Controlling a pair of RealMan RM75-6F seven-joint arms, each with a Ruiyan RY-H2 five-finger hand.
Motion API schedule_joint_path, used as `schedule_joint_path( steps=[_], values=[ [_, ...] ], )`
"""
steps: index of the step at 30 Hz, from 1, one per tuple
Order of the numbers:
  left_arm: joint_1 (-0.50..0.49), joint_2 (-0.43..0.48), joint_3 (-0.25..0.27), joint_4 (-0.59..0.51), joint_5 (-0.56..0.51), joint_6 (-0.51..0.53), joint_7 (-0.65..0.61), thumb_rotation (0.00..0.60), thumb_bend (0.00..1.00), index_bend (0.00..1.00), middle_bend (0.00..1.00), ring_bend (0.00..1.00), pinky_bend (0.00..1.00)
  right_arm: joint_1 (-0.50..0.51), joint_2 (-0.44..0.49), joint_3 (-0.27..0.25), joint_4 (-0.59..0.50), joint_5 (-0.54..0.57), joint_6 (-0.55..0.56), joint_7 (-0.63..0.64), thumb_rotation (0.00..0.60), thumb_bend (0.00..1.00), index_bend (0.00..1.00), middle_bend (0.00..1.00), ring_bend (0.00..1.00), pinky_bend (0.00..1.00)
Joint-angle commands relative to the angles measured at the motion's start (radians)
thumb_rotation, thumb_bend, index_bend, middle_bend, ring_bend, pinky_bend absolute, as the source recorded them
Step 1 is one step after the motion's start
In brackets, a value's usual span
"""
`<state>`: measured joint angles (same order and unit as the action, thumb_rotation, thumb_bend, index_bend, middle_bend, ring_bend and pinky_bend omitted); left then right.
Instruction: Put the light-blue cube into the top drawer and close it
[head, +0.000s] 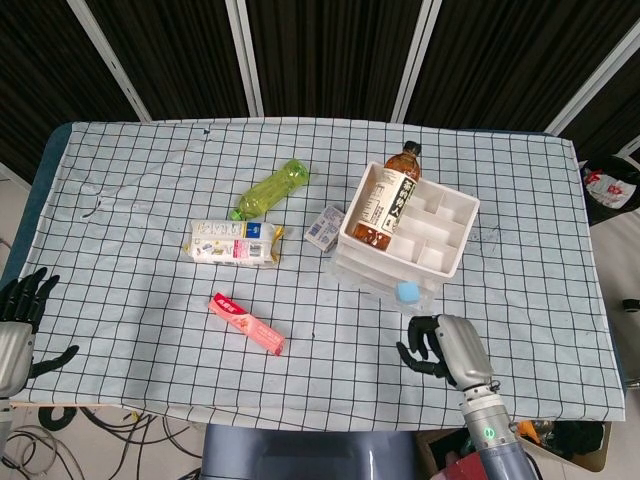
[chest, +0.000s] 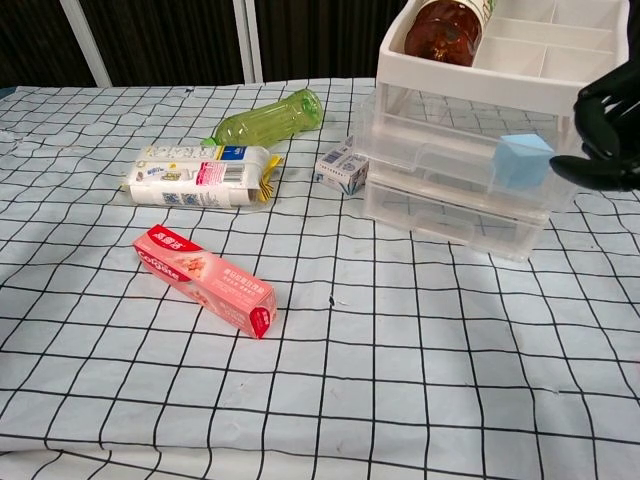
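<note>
Dark slatted panels back a table draped in a white cloth with a black grid (head: 150, 190). At the cloth's five o'clock edge the right hand (head: 440, 346) hangs just clear of the storage unit, black fingers (chest: 603, 103) loosely curled with gaps between them and nothing in them. That suits a hand that has let go and now needs to push. At its twelve o'clock, the light-blue cube (chest: 521, 160) lies inside the clear plastic top drawer (chest: 450, 150), at the pulled-out front, near the hand but apart from it. So the placing looks done and the closing not yet. The drawer belongs to a small clear drawer unit (chest: 440, 205) topped by a white divided tray (head: 440, 225), where a brown tea bottle with a printed label (head: 385, 200) lies so it cannot roll. Its writing is too small to read.

Toward nine o'clock of the unit come a small blue-and-white carton (head: 322, 228), a white snack packet with pink and yellow print (head: 233, 243), a lime-green plastic bottle on its side (head: 270, 188) and a pink toothpaste box (chest: 205, 281), all with illegible lettering. At eight o'clock, off the table, the left hand (head: 18, 325) rests idle, fingers spread
</note>
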<state>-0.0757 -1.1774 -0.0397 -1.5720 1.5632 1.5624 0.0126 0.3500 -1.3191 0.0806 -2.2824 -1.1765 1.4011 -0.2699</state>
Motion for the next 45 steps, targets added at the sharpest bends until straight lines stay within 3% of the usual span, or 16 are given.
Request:
schedule_joint_path(
  steps=[1, 6, 24, 36, 45],
  values=[
    [0.0, 0.0, 0.001, -0.001, 0.001, 0.0, 0.001, 0.6, 0.02, 0.0, 0.0, 0.0, 0.0, 0.015, -0.055, 0.01, 0.031, 0.034, -0.025, -0.021, 0.6, 0.32, 0.76, 0.81, 0.87, 0.79],
    [-0.001, 0.0, 0.0, 0.002, -0.004, -0.004, 0.0, 0.6, 0.02, 0.0, 0.0, 0.0, 0.0, 0.036, -0.124, 0.037, 0.057, 0.094, -0.038, -0.043, 0.6, 0.32, 0.76, 0.81, 0.87, 0.79],
    [-0.006, 0.006, -0.009, 0.005, -0.025, -0.019, -0.014, 0.6, 0.02, 0.0, 0.0, 0.0, 0.0, 0.079, -0.293, 0.056, 0.1, 0.17, -0.059, -0.109, 0.6, 0.33, 0.76, 0.81, 0.87, 0.79],
    [-0.008, 0.003, -0.012, 0.004, -0.037, -0.028, -0.007, 0.6, 0.02, 0.0, 0.0, 0.0, 0.0, 0.137, -0.365, 0.172, 0.171, 0.306, -0.082, -0.116, 0.6, 0.34, 0.76, 0.81, 0.87, 0.79],
    [-0.009, 0.004, -0.012, 0.0, -0.045, -0.034, -0.005, 0.6, 0.02, 0.0, 0.0, 0.0, 0.0, 0.174, -0.402, 0.218, 0.219, 0.387, -0.093, -0.128, 0.6, 0.34, 0.76, 0.81, 0.87, 0.79]
  ],
)
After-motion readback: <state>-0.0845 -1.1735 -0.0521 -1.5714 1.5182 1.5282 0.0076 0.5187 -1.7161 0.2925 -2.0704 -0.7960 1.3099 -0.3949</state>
